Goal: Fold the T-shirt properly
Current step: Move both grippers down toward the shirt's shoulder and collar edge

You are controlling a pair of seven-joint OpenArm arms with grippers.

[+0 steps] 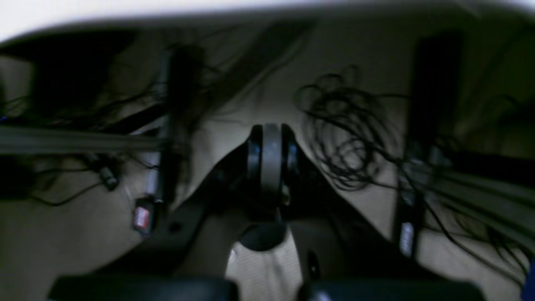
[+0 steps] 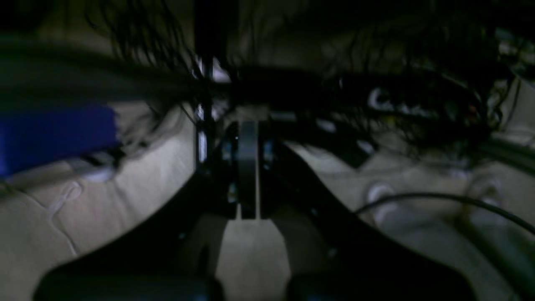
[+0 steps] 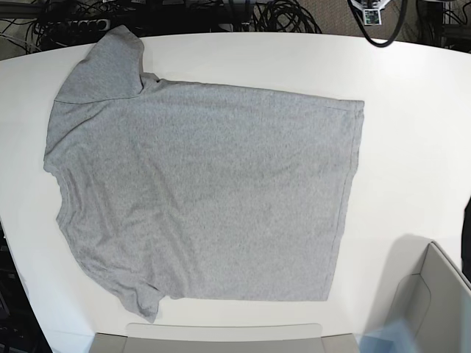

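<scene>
The heather-grey T-shirt (image 3: pixel 199 191) lies spread flat on the white table (image 3: pixel 416 110), plain side up. Its collar and both sleeves are toward the left, its hem toward the right. One sleeve reaches the table's far left corner. Only part of one arm shows in the base view. In the left wrist view my left gripper (image 1: pixel 271 154) is shut with nothing between its pads, over a dim floor with cables. My right gripper (image 2: pixel 247 167) in the right wrist view is likewise shut and empty, away from the T-shirt.
A grey bin (image 3: pixel 434 294) stands at the table's near right corner. A flat grey edge (image 3: pixel 221 334) runs along the front. Tangled black cables (image 3: pixel 280 15) lie behind the table's far edge and under both wrist cameras (image 1: pixel 347 138).
</scene>
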